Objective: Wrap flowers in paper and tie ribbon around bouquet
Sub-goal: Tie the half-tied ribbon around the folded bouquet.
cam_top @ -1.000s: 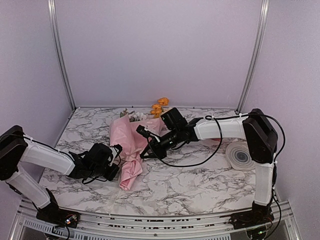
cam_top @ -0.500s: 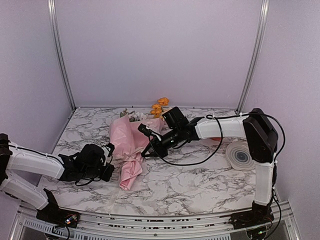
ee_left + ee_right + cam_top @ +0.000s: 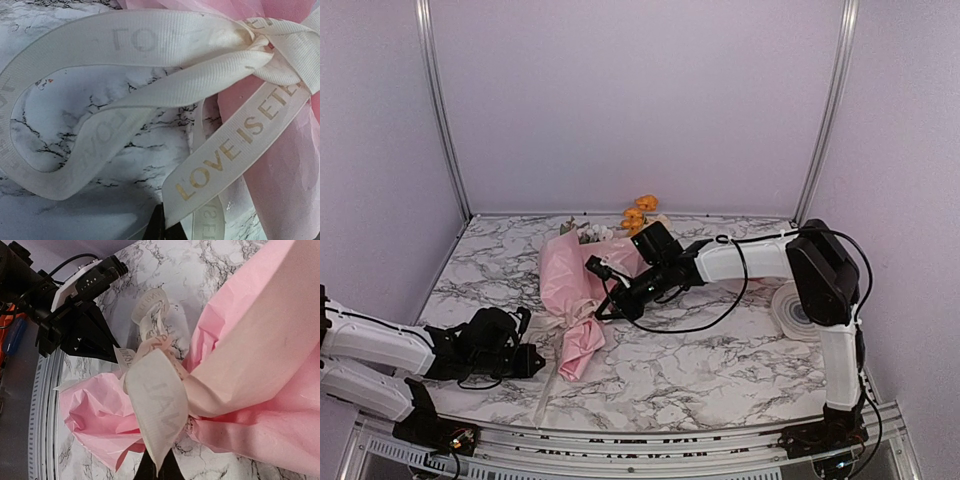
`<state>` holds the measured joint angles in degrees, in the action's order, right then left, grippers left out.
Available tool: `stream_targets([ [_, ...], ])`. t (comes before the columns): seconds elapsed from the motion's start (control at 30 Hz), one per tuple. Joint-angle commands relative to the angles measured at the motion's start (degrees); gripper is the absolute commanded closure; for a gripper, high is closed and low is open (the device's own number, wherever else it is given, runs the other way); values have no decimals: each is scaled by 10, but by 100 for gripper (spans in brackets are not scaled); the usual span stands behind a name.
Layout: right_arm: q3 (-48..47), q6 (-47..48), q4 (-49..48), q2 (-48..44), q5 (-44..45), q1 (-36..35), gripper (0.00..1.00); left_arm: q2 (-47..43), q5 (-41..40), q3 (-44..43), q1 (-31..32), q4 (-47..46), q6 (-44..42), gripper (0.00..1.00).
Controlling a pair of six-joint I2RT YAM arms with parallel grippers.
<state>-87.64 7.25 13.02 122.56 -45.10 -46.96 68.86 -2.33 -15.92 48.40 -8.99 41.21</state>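
The bouquet lies on the marble table, its pink paper (image 3: 570,282) pinched at a narrow neck, with orange flowers (image 3: 640,212) poking out at the far end. A cream ribbon (image 3: 235,135) lettered "LOVE IS" is knotted round that neck. My left gripper (image 3: 165,227) is shut on one ribbon tail, low and to the left of the bouquet (image 3: 534,358). Just right of the neck, my right gripper (image 3: 601,309) is shut on a ribbon loop (image 3: 157,407) that runs down between its fingertips (image 3: 157,470). The right wrist view also shows the left gripper (image 3: 114,356) across the knot.
A round white spool (image 3: 798,312) with blue rings lies at the right, partly behind the right arm. Purple walls and metal posts (image 3: 440,110) close in the table. A metal rail (image 3: 620,440) runs along the near edge.
My left gripper has shut on the ribbon tail and drawn back toward the near left. My right gripper has shifted slightly left, closer to the bouquet's neck.
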Motion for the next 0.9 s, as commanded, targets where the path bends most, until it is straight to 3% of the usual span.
stream_targets([
  [0.0,-18,-13,7,-7,63,8,100,53,21,12,3,64,40,100],
  [0.17,-8,0,7,-31,133,15,84,54,31,18,9,56,58,100],
  [0.33,10,20,15,-36,100,14,70,36,28,14,13,74,61,100],
  [0.5,44,18,0,-62,51,31,57,-9,28,46,29,83,128,100],
  [0.67,91,-19,-71,-87,-10,50,50,-54,21,61,42,122,149,100],
  [0.87,133,-109,-188,-85,-17,45,47,-76,19,72,43,152,163,100],
])
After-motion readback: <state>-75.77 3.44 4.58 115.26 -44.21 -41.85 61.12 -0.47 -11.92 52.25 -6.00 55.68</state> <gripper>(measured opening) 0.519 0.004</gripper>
